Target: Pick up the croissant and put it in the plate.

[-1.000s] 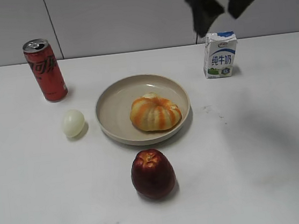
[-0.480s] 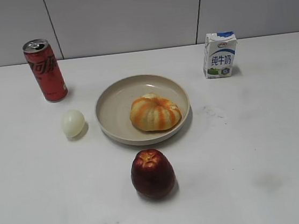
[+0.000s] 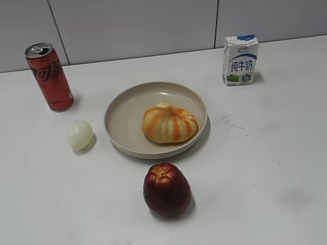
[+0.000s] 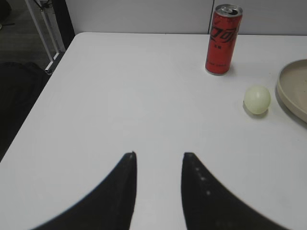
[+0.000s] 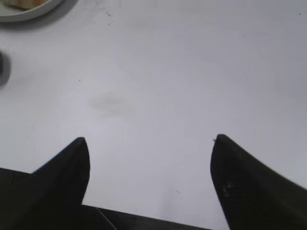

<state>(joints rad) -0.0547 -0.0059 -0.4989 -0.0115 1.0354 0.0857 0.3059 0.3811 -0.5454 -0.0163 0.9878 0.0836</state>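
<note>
The croissant (image 3: 170, 123), orange and pale yellow striped, lies inside the beige plate (image 3: 127, 112) at the table's middle. Neither gripper shows in the exterior view. In the left wrist view my left gripper (image 4: 159, 154) is open and empty over bare table at the left, with the plate's rim (image 4: 290, 90) at the far right edge. In the right wrist view my right gripper (image 5: 149, 139) is wide open and empty over bare table; the plate's rim (image 5: 19, 15) with a sliver of croissant (image 5: 26, 4) shows at the top left corner.
A red cola can (image 3: 49, 77) stands at the back left and a pale egg (image 3: 80, 134) lies left of the plate. A milk carton (image 3: 240, 60) stands at the back right. A dark red apple (image 3: 167, 189) sits in front of the plate. The table's left edge (image 4: 38, 96) shows in the left wrist view.
The right gripper, seen at the top right a second ago, has left the exterior view. The croissant, plate and other objects have not moved.
</note>
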